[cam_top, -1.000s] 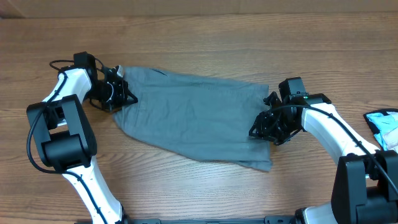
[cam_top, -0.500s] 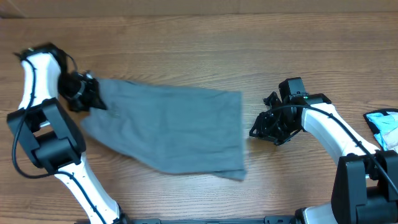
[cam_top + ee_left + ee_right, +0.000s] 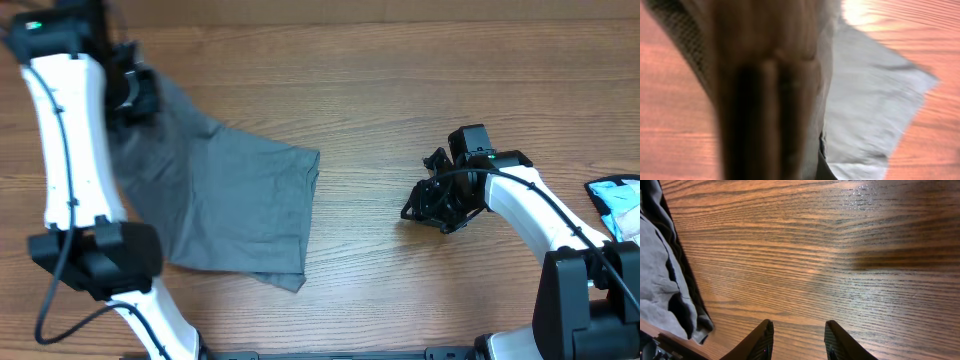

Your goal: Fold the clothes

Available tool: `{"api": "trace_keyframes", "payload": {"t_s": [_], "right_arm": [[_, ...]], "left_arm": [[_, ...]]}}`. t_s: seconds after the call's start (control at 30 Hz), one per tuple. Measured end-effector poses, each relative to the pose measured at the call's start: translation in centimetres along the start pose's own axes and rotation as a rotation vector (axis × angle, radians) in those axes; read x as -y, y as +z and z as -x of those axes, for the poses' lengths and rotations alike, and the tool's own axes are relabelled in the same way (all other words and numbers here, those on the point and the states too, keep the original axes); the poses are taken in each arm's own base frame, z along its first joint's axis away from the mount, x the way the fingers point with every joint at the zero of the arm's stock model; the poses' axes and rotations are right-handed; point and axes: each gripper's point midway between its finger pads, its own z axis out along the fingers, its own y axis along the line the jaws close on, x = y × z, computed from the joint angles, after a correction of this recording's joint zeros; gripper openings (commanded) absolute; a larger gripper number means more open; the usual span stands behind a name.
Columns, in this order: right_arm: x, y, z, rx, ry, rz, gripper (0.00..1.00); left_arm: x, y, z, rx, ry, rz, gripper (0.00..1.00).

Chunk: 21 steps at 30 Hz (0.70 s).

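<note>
Grey shorts (image 3: 875, 100) fill the middle, blurred up close; wooden table (image 3: 670, 110) shows on both sides.

White arms (image 3: 70, 150) with black joints (image 3: 95, 258) and cables (image 3: 47, 300).

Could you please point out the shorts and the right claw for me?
shorts (image 3: 235, 200): overhead view, middle of the flat grey panel.
right claw (image 3: 799, 330): right wrist view, gap midway between its fingertips.

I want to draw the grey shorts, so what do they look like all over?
The shorts are plain mid-grey cloth, slightly creased. The left pincer pinches one corner and holds it up, so that end hangs; the rest lies flat on the wooden table. Nothing else touches them.
</note>
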Motion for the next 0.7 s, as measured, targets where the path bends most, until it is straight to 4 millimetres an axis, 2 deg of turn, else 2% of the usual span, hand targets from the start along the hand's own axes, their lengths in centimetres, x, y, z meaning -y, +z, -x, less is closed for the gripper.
{"api": "trace_keyframes", "payload": {"t_s": [0.13, 0.3, 0.37, 0.5, 0.7], "right_arm": [[0.0, 0.0, 0.0, -0.001, 0.001, 0.0, 0.38], [0.1, 0.0, -0.4, -0.015, 0.008, -0.004, 0.37], [0.1, 0.0, -0.5, -0.019, 0.01, -0.005, 0.38], [0.1, 0.0, -0.5, -0.02, 0.01, -0.005, 0.38], [0.1, 0.0, -0.6, -0.022, 0.012, -0.006, 0.38]], "left_arm": [[5.8, -0.7, -0.9, 0.023, 0.118, 0.009, 0.04], [10.3, 0.4, -2.1, -0.005, 0.203, 0.044, 0.04], [11.4, 1.2, -2.5, -0.021, 0.225, 0.061, 0.04], [13.4, 3.9, -3.1, -0.078, 0.268, 0.106, 0.04], [14.7, 7.6, -4.9, -0.18, 0.29, 0.155, 0.04]]}}
